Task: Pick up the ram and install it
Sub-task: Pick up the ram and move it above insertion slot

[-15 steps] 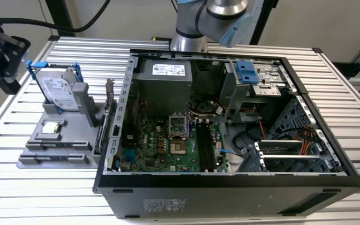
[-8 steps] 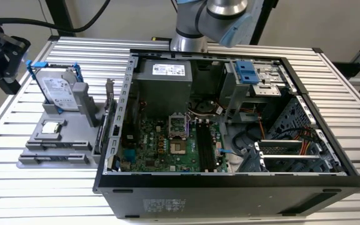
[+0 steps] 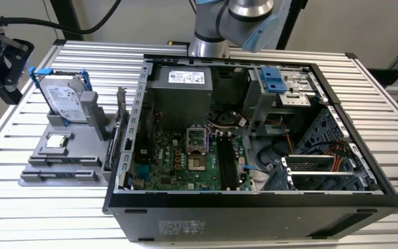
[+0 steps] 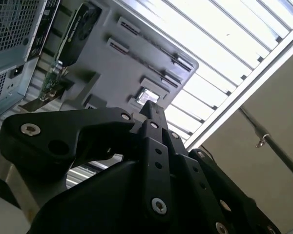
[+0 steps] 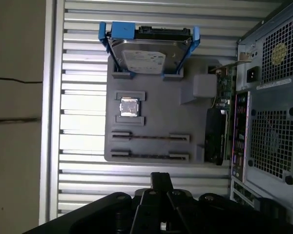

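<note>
The ram is a thin stick seen on edge, resting in the slotted holders of the grey fixture tray. That tray lies at the exterior view's left, beside the open computer case. In the case, the dark memory slots run along the green motherboard. My gripper hangs high above the table at the left edge of the exterior view, well apart from the tray. In both wrist views its black fingertips meet, shut on nothing.
On the tray stand a silver hard drive in a blue frame, a small square chip and an expansion card on edge against the case. The ribbed metal table ends close to the tray's outer side.
</note>
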You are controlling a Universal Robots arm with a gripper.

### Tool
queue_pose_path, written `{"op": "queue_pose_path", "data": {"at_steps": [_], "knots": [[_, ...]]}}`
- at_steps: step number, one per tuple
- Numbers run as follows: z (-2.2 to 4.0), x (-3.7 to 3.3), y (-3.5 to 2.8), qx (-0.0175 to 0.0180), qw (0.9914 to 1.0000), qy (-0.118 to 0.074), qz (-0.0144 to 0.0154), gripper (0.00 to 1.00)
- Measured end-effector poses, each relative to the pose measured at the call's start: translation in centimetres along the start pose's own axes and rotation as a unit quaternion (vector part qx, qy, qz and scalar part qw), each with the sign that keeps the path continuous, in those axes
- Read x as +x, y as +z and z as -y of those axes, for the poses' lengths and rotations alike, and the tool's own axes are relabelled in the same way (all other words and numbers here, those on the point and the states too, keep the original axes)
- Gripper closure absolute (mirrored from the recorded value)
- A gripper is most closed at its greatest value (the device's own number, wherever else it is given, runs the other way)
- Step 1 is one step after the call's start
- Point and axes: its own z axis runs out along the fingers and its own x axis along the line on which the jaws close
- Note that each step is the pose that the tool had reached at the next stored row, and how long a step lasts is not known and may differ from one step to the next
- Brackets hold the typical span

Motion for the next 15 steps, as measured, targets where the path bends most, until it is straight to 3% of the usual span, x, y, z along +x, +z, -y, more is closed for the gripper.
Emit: {"op": "queue_pose_path", "data": {"at_steps": [5, 8, 11, 15], "knots": [[0.00, 0.00, 0.00, -0.0005, 0.99963, -0.027, -0.0014, 1.00], [0.00, 0.00, -0.01, -0.0009, 0.99886, -0.048, -0.0024, 1.00], [0.00, 0.00, 0.00, -0.0013, 0.99749, -0.071, -0.0035, 1.00], [0.00, 0.00, -0.01, -0.0019, 0.99472, -0.102, -0.0051, 1.00]]}}
